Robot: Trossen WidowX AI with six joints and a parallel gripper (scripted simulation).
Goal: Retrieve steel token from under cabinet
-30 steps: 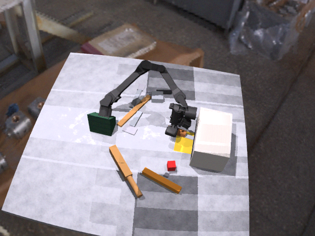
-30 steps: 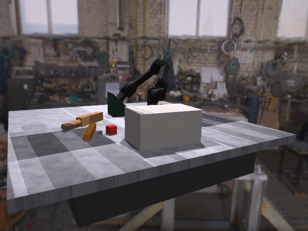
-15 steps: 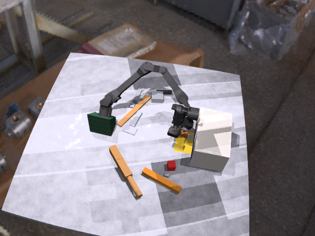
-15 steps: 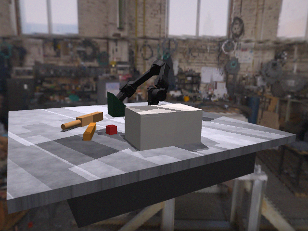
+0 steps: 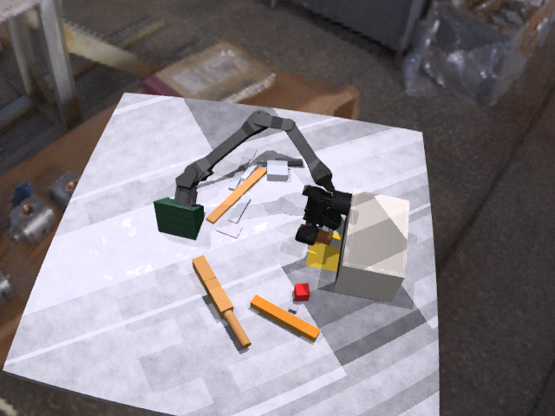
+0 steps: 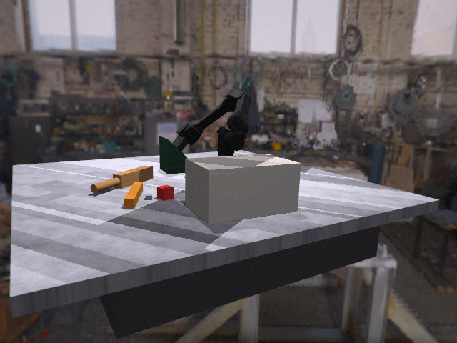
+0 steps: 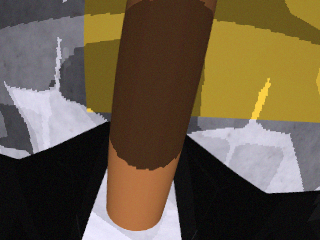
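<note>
The pale grey cabinet (image 5: pixel 377 286) (image 6: pixel 254 190) stands on the table. The yellow marked area (image 5: pixel 323 259) (image 7: pixel 250 70) lies in front of it, partly covered by the arm. My gripper (image 5: pixel 315 235) (image 7: pixel 144 135) is low beside the cabinet's front, shut on a round wooden handle (image 5: pixel 324 237) (image 7: pixel 157 90). The handle reaches over the marked area toward the cabinet; its far end is out of the wrist view, and I cannot tell whether it reaches under the cabinet. The steel token is not visible. The vent slots are hidden from these views.
A red cube (image 5: pixel 301 291) (image 6: pixel 165 192), a small grey block (image 5: pixel 292 308) (image 6: pixel 148 196), an orange bar (image 5: pixel 284 317) (image 6: pixel 133 195) and a handled wooden block (image 5: pixel 215 290) (image 6: pixel 133 176) lie on the near side. A long orange strip (image 5: pixel 236 194) and a light grey block (image 5: pixel 277 170) lie near the arm.
</note>
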